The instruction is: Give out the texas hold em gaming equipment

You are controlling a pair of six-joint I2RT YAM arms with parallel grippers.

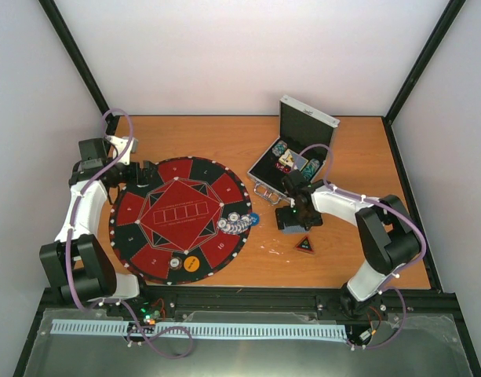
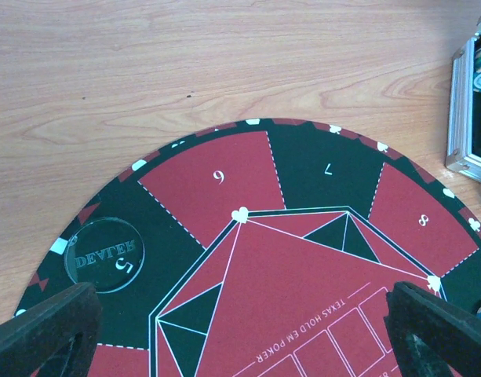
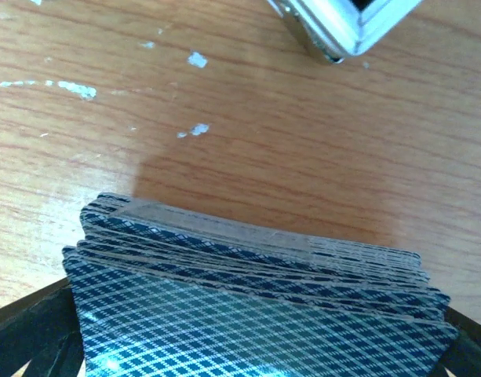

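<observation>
Bench (image 1: pixel 224 133): wood, round mat (image 1: pixel 180 218) at left.
Left fingers (image 2: pixel 44 330): spread, over mat.
Right fingers (image 3: pixel 28 338): spread, flanking card deck (image 3: pixel 256 314).
Case (image 1: pixel 291 153): open, far right.

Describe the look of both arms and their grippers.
The left arm and right arm share white links, bulky black joints and lilac cables tied along them. The left gripper has matte black fingers; the right gripper is black too.
</observation>
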